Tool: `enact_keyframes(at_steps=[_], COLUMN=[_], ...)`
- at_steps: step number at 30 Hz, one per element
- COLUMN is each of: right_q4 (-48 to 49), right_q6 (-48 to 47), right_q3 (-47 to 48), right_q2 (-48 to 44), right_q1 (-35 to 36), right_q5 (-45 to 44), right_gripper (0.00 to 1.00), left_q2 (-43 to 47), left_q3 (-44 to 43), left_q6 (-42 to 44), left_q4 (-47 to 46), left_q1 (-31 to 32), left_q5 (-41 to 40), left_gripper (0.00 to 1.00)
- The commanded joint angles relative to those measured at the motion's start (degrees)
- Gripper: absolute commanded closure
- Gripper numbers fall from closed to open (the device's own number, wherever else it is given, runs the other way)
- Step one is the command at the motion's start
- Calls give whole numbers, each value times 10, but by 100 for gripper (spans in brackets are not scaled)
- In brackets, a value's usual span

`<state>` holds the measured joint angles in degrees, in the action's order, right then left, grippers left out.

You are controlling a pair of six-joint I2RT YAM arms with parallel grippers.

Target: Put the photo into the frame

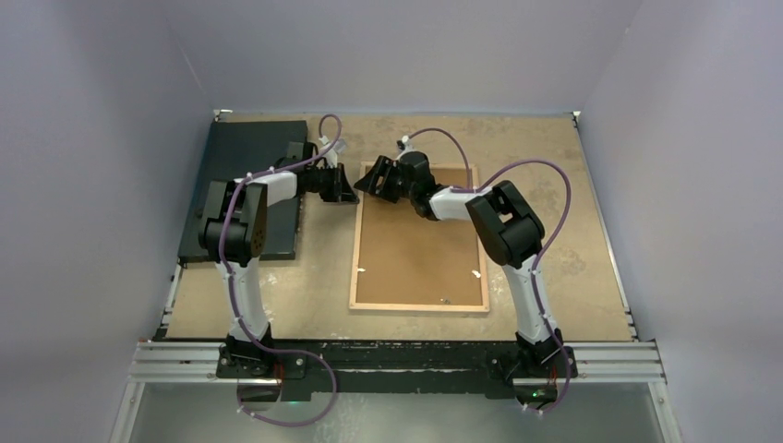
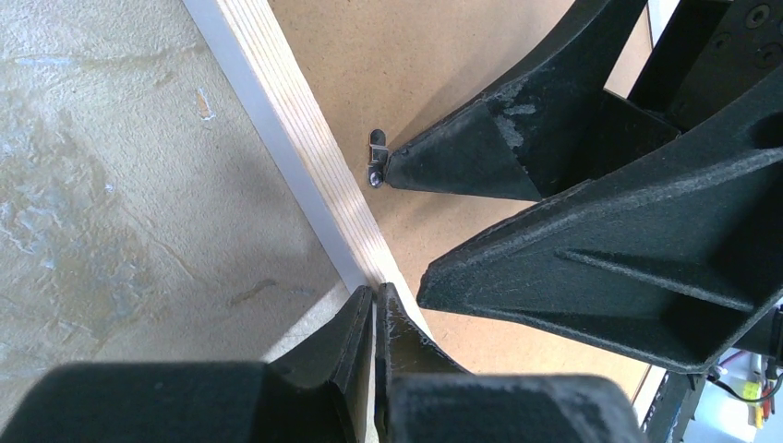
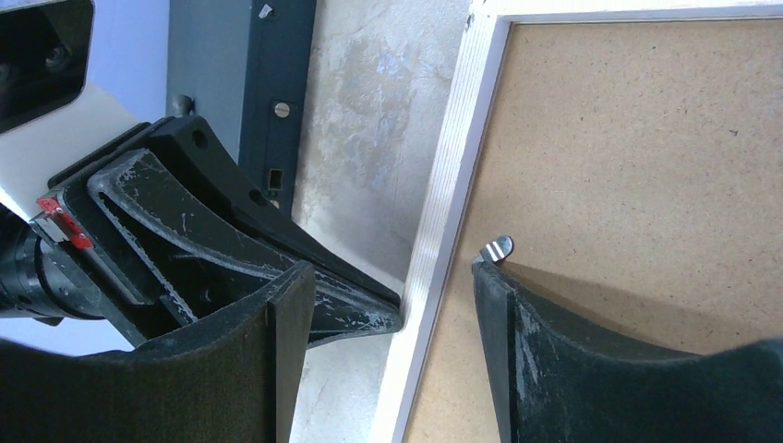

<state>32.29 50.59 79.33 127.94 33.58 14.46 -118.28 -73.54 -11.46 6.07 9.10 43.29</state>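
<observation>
Frame (image 1: 420, 307) rectangular, grained pale wood, speckled fibreboard backing (image 1: 415, 249), bent metal tab (image 3: 497, 247)

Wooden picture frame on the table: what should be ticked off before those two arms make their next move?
1. Light wooden rectangular picture frame lies flat, back up: ok.
2. Brown fibreboard backing panel removed: not ok, it sits in the frame.
3. Right arm's fingers open, one tip at the small metal tab: ok.
4. Left arm's fingers shut, tips against the frame's outer edge: ok.
5. Glossy photo ready to hand: cannot tell, no view shows it.
</observation>
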Motion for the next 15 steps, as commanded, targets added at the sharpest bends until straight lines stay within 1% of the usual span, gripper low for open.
enact_keyframes(at_steps=[1, 3, 9, 15], right_q4=[-9, -19, -32, -39], right_q6=[-1, -10, -44, -58], right_q3=[19, 13, -19, -3], right_q2=[13, 5, -44, -29], right_q1=[6, 4, -15, -23], right_q5=[0, 7, -6, 2], right_gripper=[34, 33, 31, 31], left_q2=[10, 11, 13, 13], left_q3=[15, 15, 16, 14], left_q6=[12, 16, 21, 22], left_q4=[12, 16, 20, 21], left_q1=[3, 3, 3, 3], left_q5=[-9, -9, -10, -12], left_gripper=[100, 100, 100, 100])
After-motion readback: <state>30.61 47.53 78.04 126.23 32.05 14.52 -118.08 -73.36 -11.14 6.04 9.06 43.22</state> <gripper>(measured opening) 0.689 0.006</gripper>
